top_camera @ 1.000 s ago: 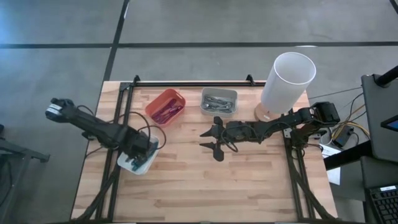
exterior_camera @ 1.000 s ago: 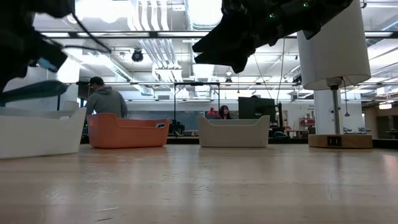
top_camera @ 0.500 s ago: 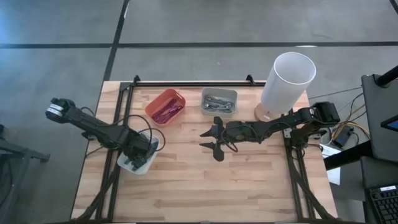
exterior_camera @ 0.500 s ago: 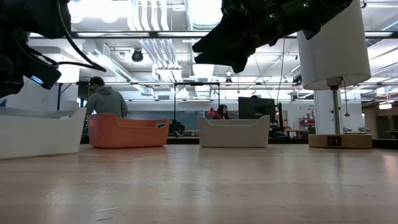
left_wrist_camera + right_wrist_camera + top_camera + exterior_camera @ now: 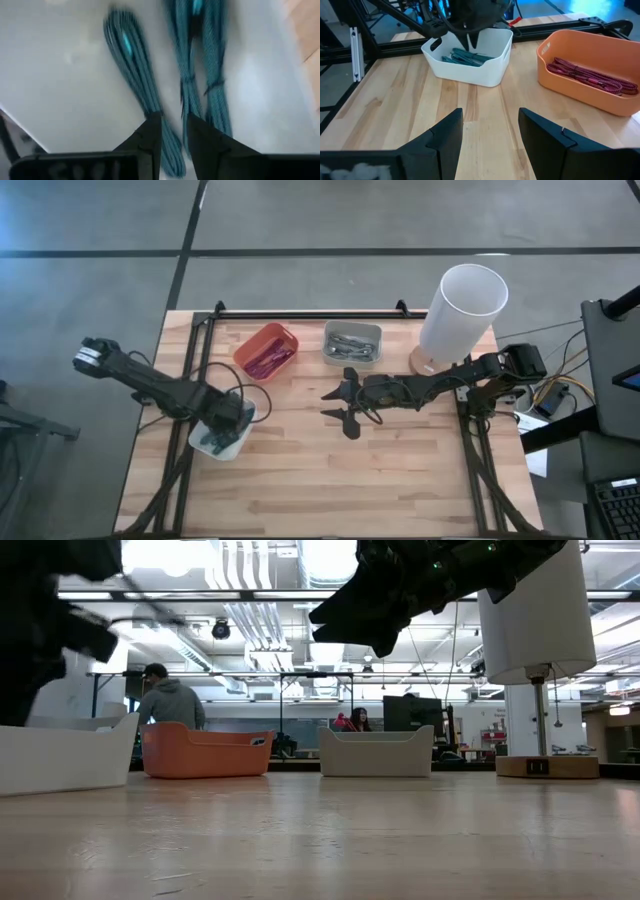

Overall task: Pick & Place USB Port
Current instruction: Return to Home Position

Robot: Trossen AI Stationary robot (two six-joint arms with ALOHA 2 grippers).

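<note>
**Desk from above, with low and wrist views.** The left hand (image 5: 228, 418) hangs over the white bin (image 5: 205, 442) at the near left of the desk (image 5: 330, 480). Its fingers (image 5: 150, 142) stand a narrow gap apart and hold nothing. The blue USB cables (image 5: 132, 65) lie bundled on the bin floor directly beneath the fingertips. The right hand (image 5: 336, 408) hovers above mid-desk, its fingers (image 5: 447, 137) spread wide and empty. At the far edge stand an orange bin (image 5: 283, 333) with red cables (image 5: 590, 75), a grey bin (image 5: 352, 327) to its right, and a white cylinder (image 5: 470, 290) at far right.
</note>
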